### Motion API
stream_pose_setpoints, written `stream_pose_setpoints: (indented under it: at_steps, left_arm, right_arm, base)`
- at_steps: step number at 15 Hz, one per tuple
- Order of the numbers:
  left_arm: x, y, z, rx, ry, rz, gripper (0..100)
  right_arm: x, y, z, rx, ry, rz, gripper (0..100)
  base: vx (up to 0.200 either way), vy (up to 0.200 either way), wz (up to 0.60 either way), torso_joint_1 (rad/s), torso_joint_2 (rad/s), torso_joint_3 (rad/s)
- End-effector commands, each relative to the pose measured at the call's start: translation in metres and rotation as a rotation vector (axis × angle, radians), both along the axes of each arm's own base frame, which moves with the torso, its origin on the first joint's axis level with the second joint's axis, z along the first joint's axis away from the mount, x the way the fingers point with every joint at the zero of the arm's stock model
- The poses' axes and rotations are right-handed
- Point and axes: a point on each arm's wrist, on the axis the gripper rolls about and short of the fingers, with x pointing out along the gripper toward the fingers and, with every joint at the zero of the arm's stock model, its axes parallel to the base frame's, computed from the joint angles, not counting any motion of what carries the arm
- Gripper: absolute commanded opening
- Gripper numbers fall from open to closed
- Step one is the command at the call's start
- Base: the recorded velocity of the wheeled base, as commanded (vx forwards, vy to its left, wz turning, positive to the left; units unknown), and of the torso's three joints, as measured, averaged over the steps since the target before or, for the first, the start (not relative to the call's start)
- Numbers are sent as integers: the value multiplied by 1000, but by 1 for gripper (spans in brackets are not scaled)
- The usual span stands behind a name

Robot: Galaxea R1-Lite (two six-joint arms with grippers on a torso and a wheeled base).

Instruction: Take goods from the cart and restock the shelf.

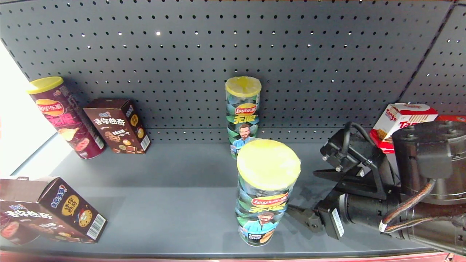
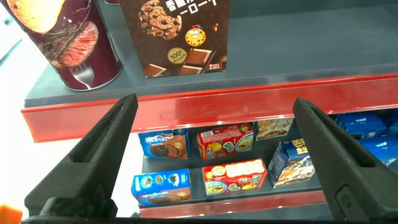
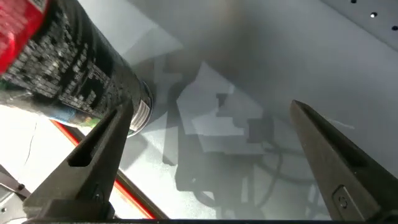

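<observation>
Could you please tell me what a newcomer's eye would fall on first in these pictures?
A green chip can with a yellow lid stands upright near the front edge of the shelf. A matching can stands behind it by the pegboard. The right gripper sits beside the front can on the robot's right, jaws open. Far left, a maroon can stands next to a brown cookie box.
</observation>
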Motion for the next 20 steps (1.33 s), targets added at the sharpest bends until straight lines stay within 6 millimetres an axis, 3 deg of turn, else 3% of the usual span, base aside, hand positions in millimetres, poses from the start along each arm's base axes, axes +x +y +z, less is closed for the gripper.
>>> stream_pose_setpoints:
  at_steps: [1, 4, 20]
  left_arm:
    - [0, 0, 0, 0, 1, 1, 100]
    - [0, 0, 0, 0, 2, -1, 100]
    - [0, 0, 0, 0, 1, -2, 100]
  right_arm:
    - [-2, -4, -1, -1, 1, -5, 100]
    - [-9, -13, -1, 1, -1, -8, 100]
    - [-8, 8, -2, -7, 4, 50, 100]
  base:
    - [0, 0, 0, 0, 0, 0]
    - [0, 0, 0, 0, 0, 0]
    - [0, 0, 0, 0, 0, 0]
